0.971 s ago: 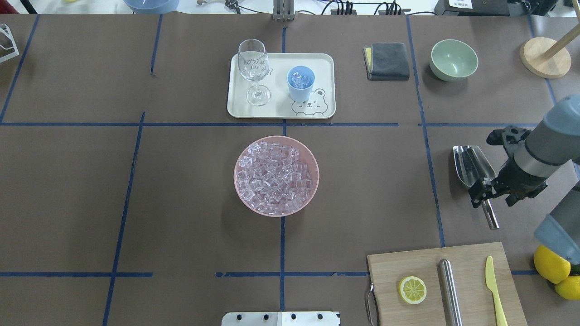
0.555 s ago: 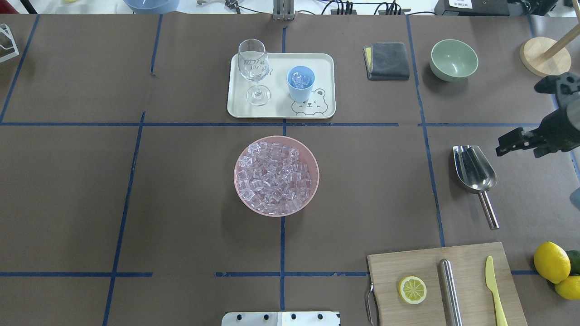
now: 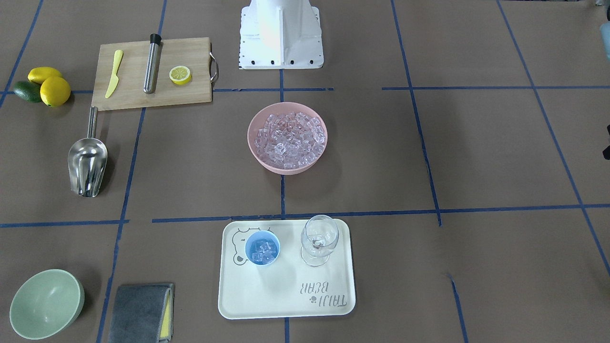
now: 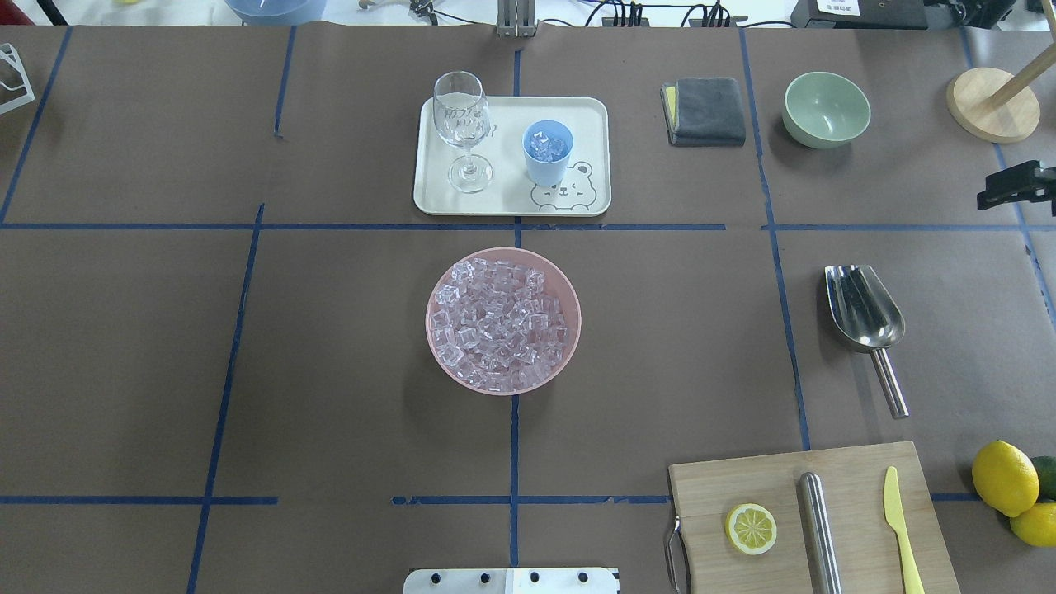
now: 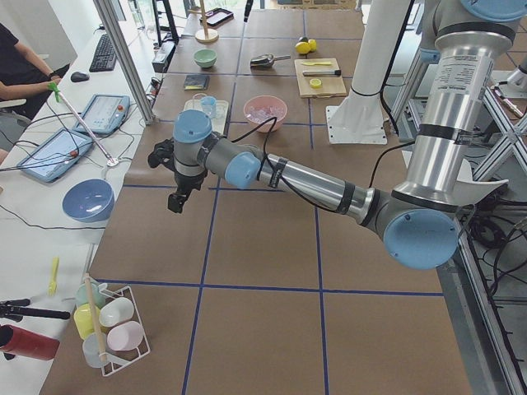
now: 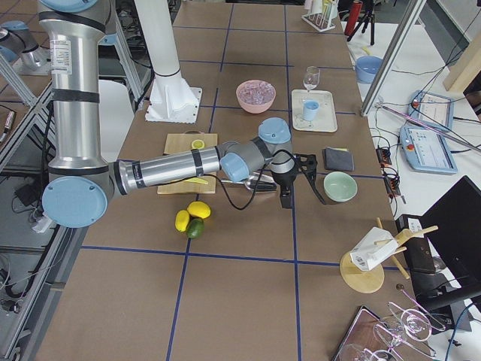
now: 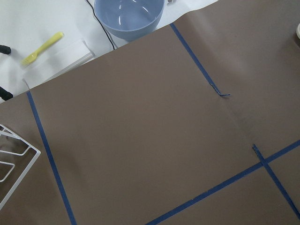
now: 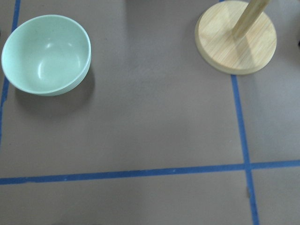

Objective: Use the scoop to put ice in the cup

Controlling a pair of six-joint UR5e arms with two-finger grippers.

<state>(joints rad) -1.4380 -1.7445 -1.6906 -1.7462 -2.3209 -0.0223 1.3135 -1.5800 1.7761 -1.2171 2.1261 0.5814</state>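
Steel scoop [image 4: 866, 318]: lying flat on the brown table over on the right, nothing holding it, and it looks empty. The trough faces the far side. The thin handle runs back toward the near side and stops just short of the cutting board [image 4: 742, 478].
Cup [image 4: 548, 153]: the light-blue one, upright on the tray [image 4: 503, 165], just right of the wine glass [image 4: 462, 115]. It's already got a few cubes in it.
Ice [image 4: 499, 322]: big heap in the pink bowl [image 4: 430, 322] mid-table, on the near side of the tray.
Right gripper [image 6: 302, 198]: empty, with its fingers spread apart as far as I can make out from the right side view. Overhead only catches a black bit of it at the right edge, near the wooden stand [image 4: 982, 111].
Left gripper [image 5: 175, 200]: way off on the left over bare table. I only get a proper look from the side, but it's spread open.
Which way: from the right gripper the scoop sits to the left and nearer. Its long axis runs far-to-near, tipped a touch. The right arm is by far the closer one.
Versus a second ago: back then the right gripper was down on the handle. Now it's let go, lifted, and swung off to the far right. Scoop and cup haven't budged.
My take: looks like a wrap-up, since the ice is in and the tool is parked. Another load would mean going back for that handle.
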